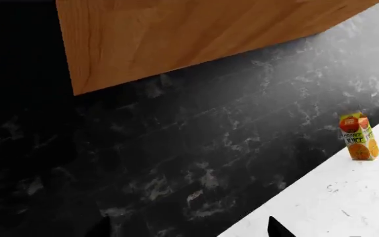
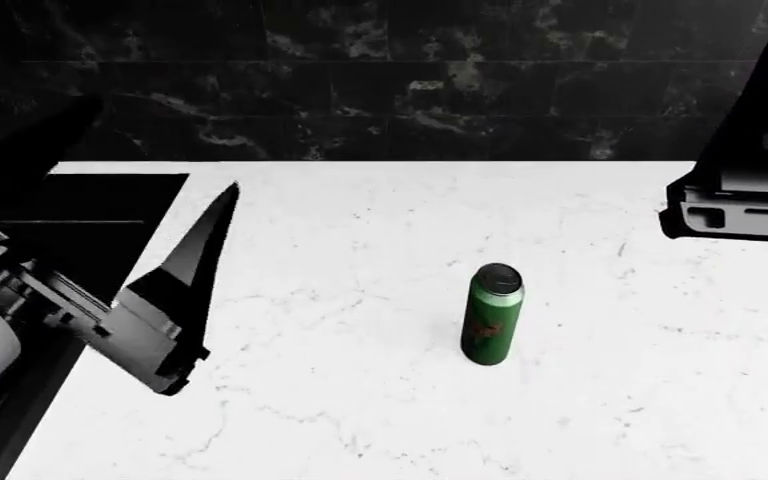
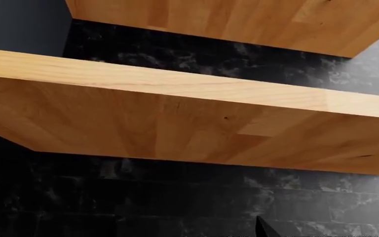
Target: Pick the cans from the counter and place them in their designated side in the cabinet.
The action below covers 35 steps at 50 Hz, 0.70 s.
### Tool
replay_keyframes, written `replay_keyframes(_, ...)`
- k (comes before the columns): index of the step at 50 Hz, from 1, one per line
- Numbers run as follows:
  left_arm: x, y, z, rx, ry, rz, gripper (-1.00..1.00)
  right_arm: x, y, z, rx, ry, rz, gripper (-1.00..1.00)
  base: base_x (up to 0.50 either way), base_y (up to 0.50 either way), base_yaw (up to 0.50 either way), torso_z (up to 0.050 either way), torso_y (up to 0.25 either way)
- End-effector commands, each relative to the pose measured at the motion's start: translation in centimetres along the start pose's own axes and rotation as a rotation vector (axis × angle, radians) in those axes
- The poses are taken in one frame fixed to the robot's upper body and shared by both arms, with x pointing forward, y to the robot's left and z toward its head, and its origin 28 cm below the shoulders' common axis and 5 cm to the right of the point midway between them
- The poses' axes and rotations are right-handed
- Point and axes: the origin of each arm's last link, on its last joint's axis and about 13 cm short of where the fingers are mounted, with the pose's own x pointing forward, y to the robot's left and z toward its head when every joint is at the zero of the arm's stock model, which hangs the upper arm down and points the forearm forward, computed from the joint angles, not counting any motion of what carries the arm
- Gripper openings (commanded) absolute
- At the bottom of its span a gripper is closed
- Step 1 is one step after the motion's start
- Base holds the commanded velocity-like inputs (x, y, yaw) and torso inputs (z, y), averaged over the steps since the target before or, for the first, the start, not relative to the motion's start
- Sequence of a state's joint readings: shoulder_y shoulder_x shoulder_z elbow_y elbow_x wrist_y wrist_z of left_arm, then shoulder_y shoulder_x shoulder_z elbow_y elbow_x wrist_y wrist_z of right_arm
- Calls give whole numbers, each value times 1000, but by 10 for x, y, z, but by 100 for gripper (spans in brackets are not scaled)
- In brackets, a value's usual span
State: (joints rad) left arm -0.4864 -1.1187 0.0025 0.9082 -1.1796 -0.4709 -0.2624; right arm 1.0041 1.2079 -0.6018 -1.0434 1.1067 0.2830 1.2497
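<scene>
Here the tall slim green can [image 2: 492, 314] with a dark top and reddish mark stands upright on the broad white marble-look table [image 2: 357, 300], out in the open and touching nothing. The other, shorter white can appears in no view. In the head view, the left gripper [image 2: 171, 300] hangs over the table's left part beside the black rectangular sink [image 2: 77, 215], well apart from the can; whether it is spread or closed cannot be told. The right gripper [image 2: 738, 210] shows only partly at the right edge, raised above the table, and its state cannot be told either. The left wrist view shows a small orange juice carton [image 1: 359, 137] standing on the white surface against the black marbled wall tiles [image 1: 176, 148], below a brown wooden cabinet [image 1: 176, 34]. The right wrist view shows wooden cabinet shelves [image 3: 176, 113] against the same dark tiles.
</scene>
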Motion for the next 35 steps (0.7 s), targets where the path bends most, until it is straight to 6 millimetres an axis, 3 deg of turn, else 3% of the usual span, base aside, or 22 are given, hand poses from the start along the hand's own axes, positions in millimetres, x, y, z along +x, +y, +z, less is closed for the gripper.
replay_keyframes(1, -4, 10, -3, 49, 216, -369, 100, -2, -1, -1, 3, 5, -4, 100, 0, 0, 0, 0, 0)
replay_keyframes(18, -4, 16, -6, 152, 430, -630, 100, -3, -2, -2, 2, 6, -11, 100, 0, 0, 0, 0, 0)
replay_keyframes(35, -7, -13, -13, 110, 444, -844, 100, -2, -3, 1, 2, 4, -10, 100, 0, 0, 0, 0, 0)
